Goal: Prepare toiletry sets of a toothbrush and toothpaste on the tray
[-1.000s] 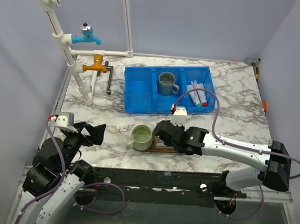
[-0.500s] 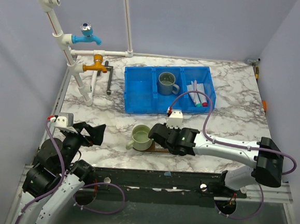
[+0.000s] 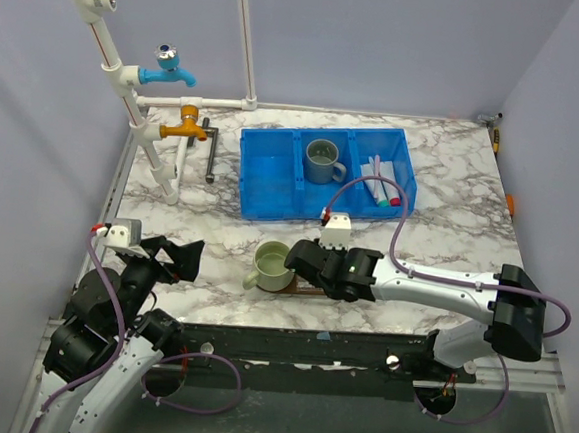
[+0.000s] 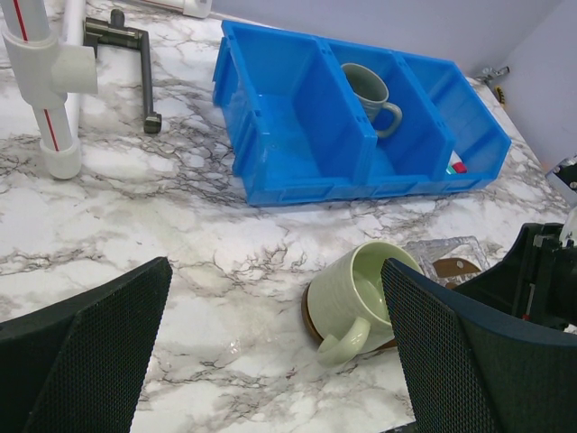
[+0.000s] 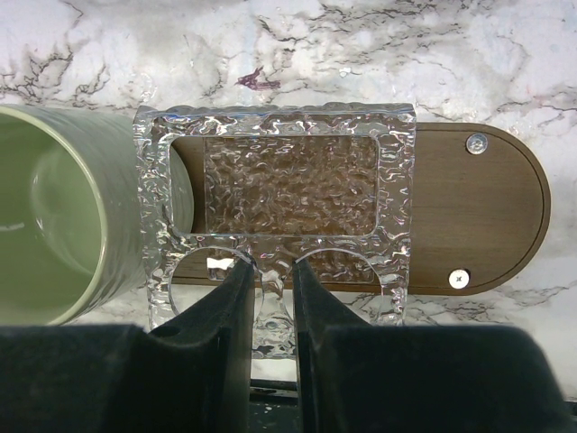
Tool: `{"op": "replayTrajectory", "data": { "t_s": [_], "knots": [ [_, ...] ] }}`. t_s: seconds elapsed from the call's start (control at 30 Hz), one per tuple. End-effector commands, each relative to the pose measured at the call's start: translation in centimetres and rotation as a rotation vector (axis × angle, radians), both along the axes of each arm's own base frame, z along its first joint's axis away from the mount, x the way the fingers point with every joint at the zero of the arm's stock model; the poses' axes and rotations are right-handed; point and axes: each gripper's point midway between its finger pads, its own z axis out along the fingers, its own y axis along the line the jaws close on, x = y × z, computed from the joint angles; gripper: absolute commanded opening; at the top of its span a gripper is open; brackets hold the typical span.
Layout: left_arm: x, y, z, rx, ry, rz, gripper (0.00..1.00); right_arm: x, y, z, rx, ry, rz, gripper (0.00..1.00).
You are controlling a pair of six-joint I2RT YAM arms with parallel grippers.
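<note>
The dark-brown wooden tray (image 5: 487, 212) lies at the table's near edge and also shows in the top view (image 3: 309, 289). A pale-green mug (image 5: 63, 234) stands on its left end. My right gripper (image 5: 270, 280) is shut on the narrow neck of a clear textured plastic holder (image 5: 288, 180), held just over the tray. The toothbrushes and tubes (image 3: 382, 184) lie in the right compartment of the blue bin (image 3: 272, 180). My left gripper (image 4: 275, 356) is open and empty, left of the mug (image 4: 365, 293).
A grey mug (image 3: 322, 159) stands in the bin's middle compartment; the left compartment holds nothing. White pipes with a blue and an orange tap (image 3: 162, 116) stand at the back left, with a dark metal handle (image 3: 210, 152) beside them.
My right gripper has shifted a little to the left over the tray, with the clear holder in it. The left arm has not moved.
</note>
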Motion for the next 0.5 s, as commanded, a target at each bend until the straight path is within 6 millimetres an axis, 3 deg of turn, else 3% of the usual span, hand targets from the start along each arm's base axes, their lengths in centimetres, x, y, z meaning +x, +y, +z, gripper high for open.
{"op": "replayTrajectory", "data": {
  "t_s": [0.0,0.23,0.47],
  "knots": [
    [-0.16,-0.14,-0.04,-0.008,-0.008,-0.01,0.99,0.28,1.2,0.75,0.031,-0.026,-0.003,0.0],
    [-0.2,-0.09,0.05,-0.01,-0.013,-0.009,0.99,0.16,1.25,0.53,0.029,-0.019,-0.002,0.0],
    [-0.22,-0.08,0.04,-0.01,-0.013,-0.009,0.99,0.24,1.14,0.94,0.034,-0.025,-0.009,0.17]
  ]
}}
